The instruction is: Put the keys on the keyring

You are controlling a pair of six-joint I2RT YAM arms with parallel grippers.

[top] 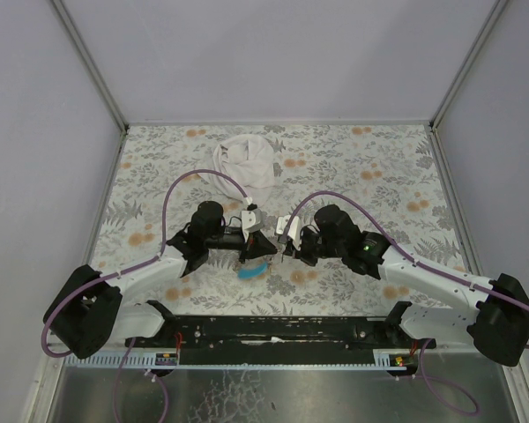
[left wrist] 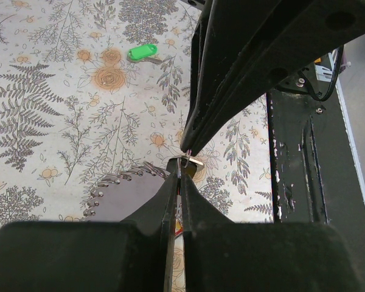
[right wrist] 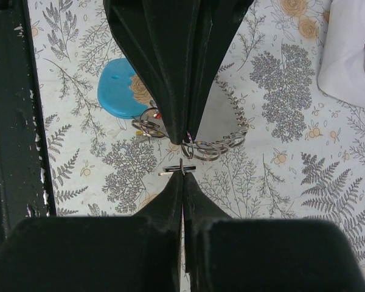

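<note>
Ring-opening step I reckon: left claw [left wrist: 180, 176] and right claw [right wrist: 181, 176] both pinch the keyring [right wrist: 202, 149] tight, green key [left wrist: 143, 53] needs grabbing next.

Table cover [top: 379, 176]: printed floral sheet, matt, smooth.
Keyring [right wrist: 201, 149]: thin bright metal wire, shiny.
Strap [left wrist: 118, 198]: grey, matt, beaded metallic-looking edge.
Light-blue piece [right wrist: 118, 91]: smooth plastic, slight sheen.
Green key [left wrist: 143, 53]: glossy plastic head, metal shank.
White cloth [right wrist: 353, 55]: soft fabric, creased.
Left gripper [right wrist: 188, 137], right gripper [right wrist: 181, 173]: black plastic, matt.
Base rail [left wrist: 298, 158]: black paint, chipped.
</note>
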